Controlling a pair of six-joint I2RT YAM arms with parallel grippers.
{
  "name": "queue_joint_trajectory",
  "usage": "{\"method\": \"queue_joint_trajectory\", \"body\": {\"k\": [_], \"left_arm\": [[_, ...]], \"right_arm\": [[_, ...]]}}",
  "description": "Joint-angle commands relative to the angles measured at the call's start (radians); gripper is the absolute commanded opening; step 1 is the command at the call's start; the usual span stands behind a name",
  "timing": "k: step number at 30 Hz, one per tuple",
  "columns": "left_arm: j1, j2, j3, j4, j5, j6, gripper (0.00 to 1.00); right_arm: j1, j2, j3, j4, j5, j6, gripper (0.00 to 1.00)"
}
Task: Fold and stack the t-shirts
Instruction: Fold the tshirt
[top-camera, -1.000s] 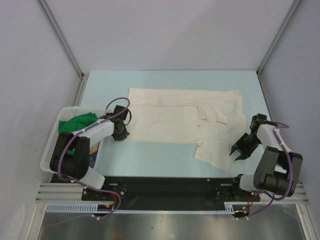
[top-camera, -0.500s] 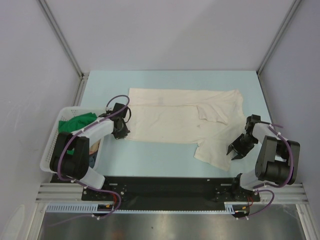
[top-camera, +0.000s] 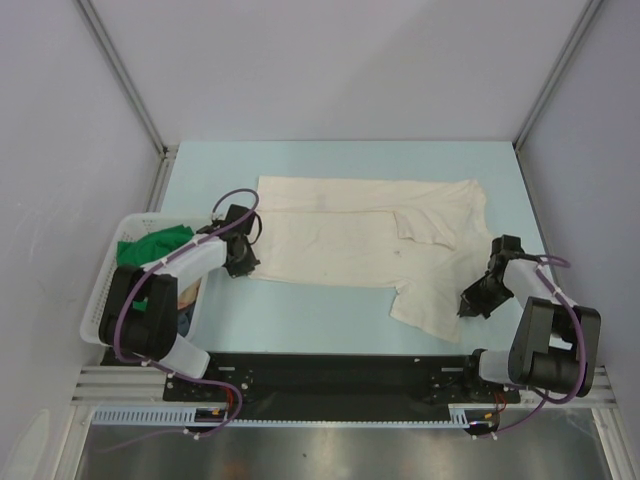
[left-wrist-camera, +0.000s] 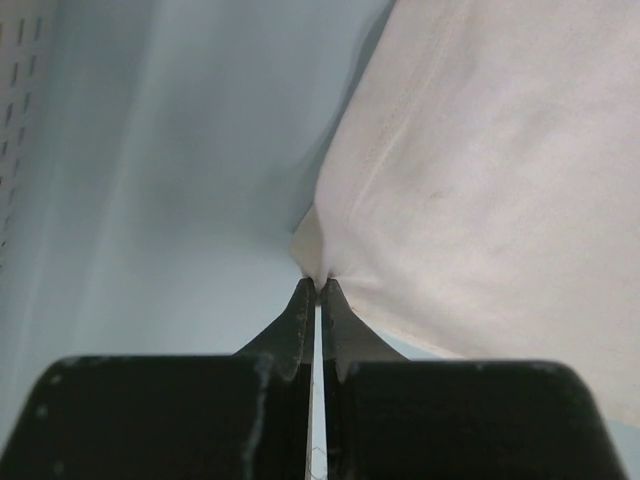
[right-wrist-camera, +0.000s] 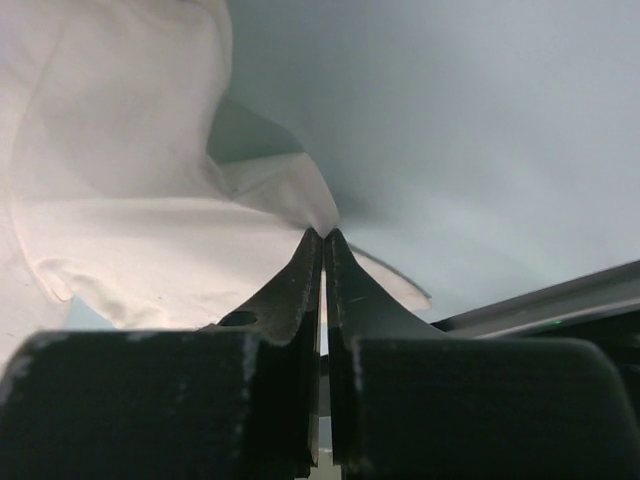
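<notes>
The right gripper sits at the near right corner of the cream t-shirt. In its wrist view the jaws are pressed together on a raised pinch of that cloth. The left gripper sits at the near left corner of the same t-shirt, jaws likewise clamped on the hem edge. The cream t-shirt lies spread flat on the light blue table, with one flap reaching toward the near edge at its right end and a sleeve folded inward onto the body. Left of the t-shirt stands the white lattice basket, holding a green t-shirt. Darker cloth beneath it is possibly another garment, but it is too hidden to identify.
</notes>
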Motion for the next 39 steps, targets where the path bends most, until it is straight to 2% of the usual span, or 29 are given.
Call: {"method": "queue_joint_trajectory", "body": {"k": [1,6,16,21,31,39], "left_arm": [[0.007,-0.064,0.022,-0.015,-0.018,0.014,0.00],[0.009,-0.084,0.022,-0.030,-0.015,0.009,0.00],[0.015,0.002,0.189,-0.067,-0.055,0.040,0.00],[0.032,0.083,0.275,-0.072,-0.055,0.045,0.00],[0.073,0.287,0.533,-0.116,-0.062,0.071,0.00],[0.087,0.404,0.666,-0.147,-0.059,0.069,0.00]], "right_arm": [[0.000,-0.080,0.016,-0.080,0.072,-0.003,0.00],[-0.008,-0.125,0.116,-0.130,0.060,-0.052,0.00],[0.000,0.012,0.413,-0.082,-0.066,-0.239,0.00],[0.004,0.179,0.548,-0.041,-0.134,-0.270,0.00],[0.021,0.472,0.875,-0.073,-0.161,-0.279,0.00],[0.027,0.613,1.019,-0.091,-0.181,-0.278,0.00]]}}
